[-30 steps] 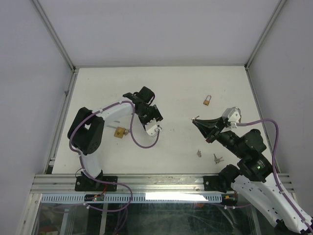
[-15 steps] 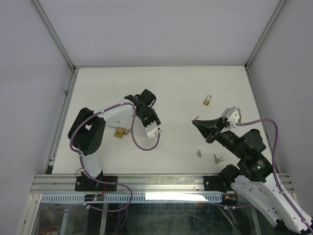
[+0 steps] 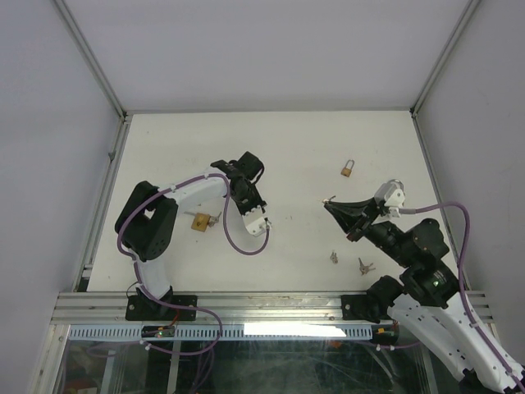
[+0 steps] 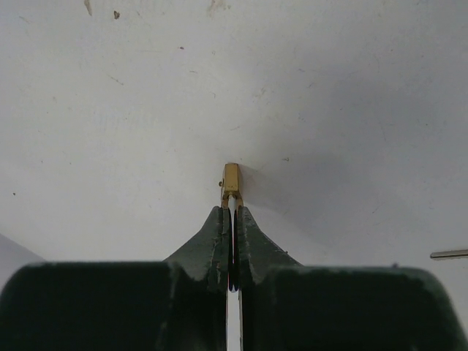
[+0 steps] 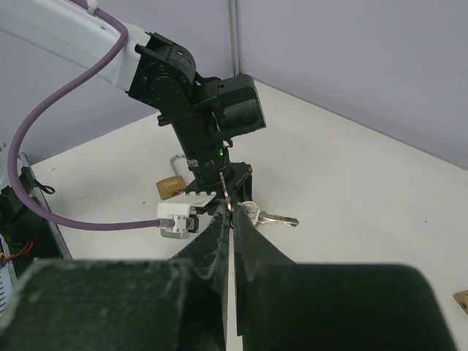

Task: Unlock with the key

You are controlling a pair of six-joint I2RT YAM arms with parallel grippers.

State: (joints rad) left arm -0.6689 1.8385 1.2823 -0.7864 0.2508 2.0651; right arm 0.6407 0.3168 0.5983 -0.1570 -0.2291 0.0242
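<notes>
Between the tips of my left gripper (image 4: 232,210) sits a thin brass piece (image 4: 231,178), pinched tight and poking out past them over the table (image 4: 110,110). My right gripper (image 5: 231,219) is closed too, with a key (image 5: 274,219) hanging at its tip. One padlock (image 3: 200,221) lies beside my left forearm. A second padlock (image 3: 349,169) lies near my right fingertips, off to one side.

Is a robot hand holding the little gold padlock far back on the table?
No, the brass padlock lies by itself on the white table, with nothing touching it.
</notes>
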